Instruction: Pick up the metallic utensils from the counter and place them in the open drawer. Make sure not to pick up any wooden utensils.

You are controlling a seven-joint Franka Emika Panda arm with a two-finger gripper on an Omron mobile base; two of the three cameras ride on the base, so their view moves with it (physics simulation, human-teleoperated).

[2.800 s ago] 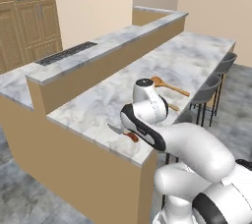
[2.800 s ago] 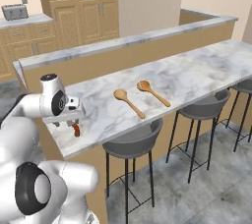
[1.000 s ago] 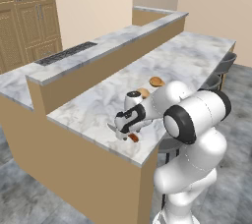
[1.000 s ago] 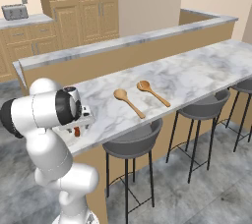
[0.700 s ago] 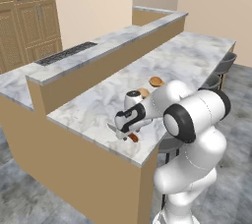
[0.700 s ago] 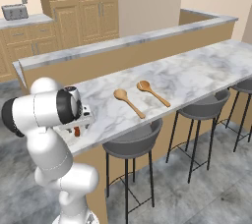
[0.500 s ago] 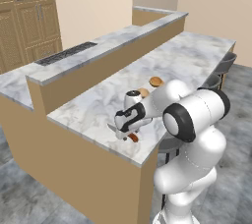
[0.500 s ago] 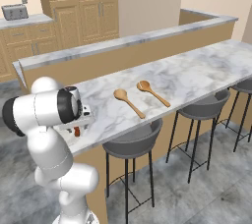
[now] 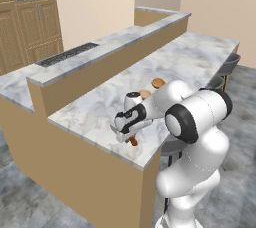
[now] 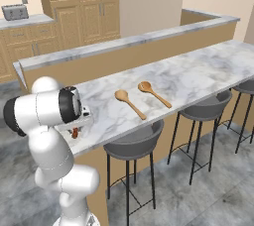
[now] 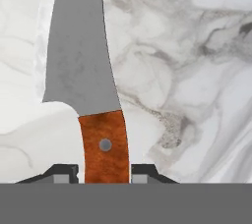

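A knife [image 11: 78, 61] with a grey blade and red-brown handle lies flat on the white marble counter [image 11: 197, 70], near its front corner. My gripper [image 11: 104, 175] is down over it, a fingertip [image 11: 64, 174] pressed against each side of the handle. From the left base view the gripper [image 9: 125, 134] sits low on the counter [image 9: 90, 112] with the knife handle [image 9: 133, 142] poking out below it. The same handle [image 10: 75, 133] shows under the hand in the right base view. Two wooden spoons [image 10: 130, 103] [image 10: 154, 93] lie further along. The open drawer is out of view.
A raised marble-topped ledge [image 9: 110, 57] runs along the counter's far side, with a cooktop [image 9: 65, 54] behind it. Grey bar stools [image 10: 134, 143] [image 10: 213, 106] stand under the front edge. The knife lies close to the counter's corner edge [image 9: 145, 164].
The arm came down onto the knife, and in the last second the fingers closed in against the handle. The knife has shifted and turned slightly; the spoons have not moved.
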